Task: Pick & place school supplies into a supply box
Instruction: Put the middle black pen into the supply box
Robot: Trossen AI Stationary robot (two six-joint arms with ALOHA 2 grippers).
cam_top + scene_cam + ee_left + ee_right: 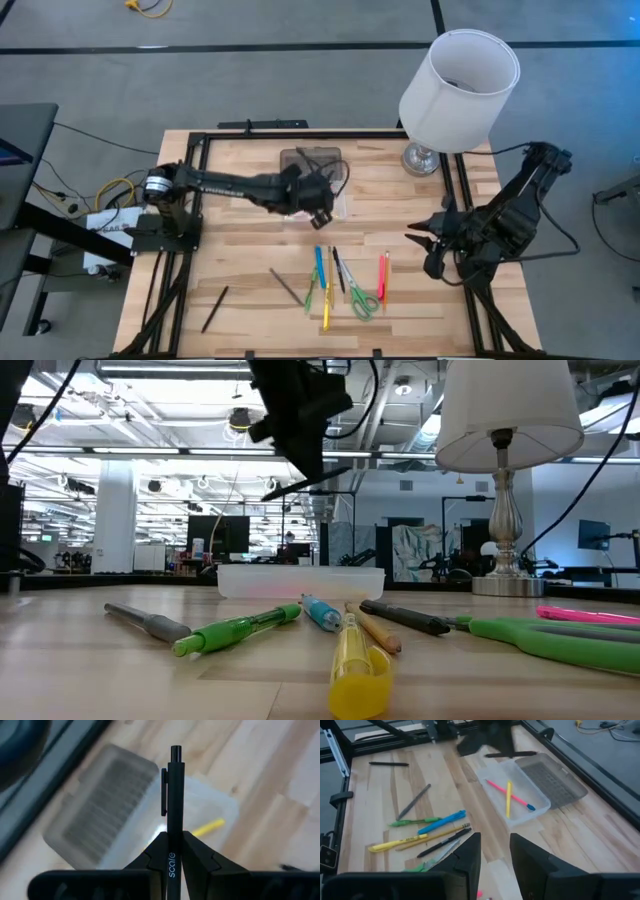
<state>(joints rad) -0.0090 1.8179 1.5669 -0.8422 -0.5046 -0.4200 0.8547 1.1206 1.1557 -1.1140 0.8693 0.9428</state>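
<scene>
My left gripper [320, 212] hangs above the supply box [318, 183], shut on a black pen [175, 795]. The box's clear base [512, 795] holds a pink pen [512, 797] and a yellow pencil [508, 800]. Its grey lid [552, 782] lies open beside it. Loose school supplies lie flat on the table nearer the front: a blue pen [320, 263], a yellow pen [325, 312], green scissors [362, 300], a red pen [382, 275], a grey pencil [285, 285] and a black pen [215, 308]. My right gripper [425, 242] waits open at the right, holding nothing. My left gripper pinches the black pen's barrel [173, 851] between its two fingers [152, 855]. The pen's clip end [175, 755] sticks out well past the fingertips. The pen is lifted clear and hangs slightly tilted [310, 482] above the box's base.
A lamp with a white shade [460, 85] stands on its metal foot [422, 160] at the far right, close to the box. Black frame rails [195, 190] run along the table's sides. Bare wood lies at the front left around the lone black pen.
</scene>
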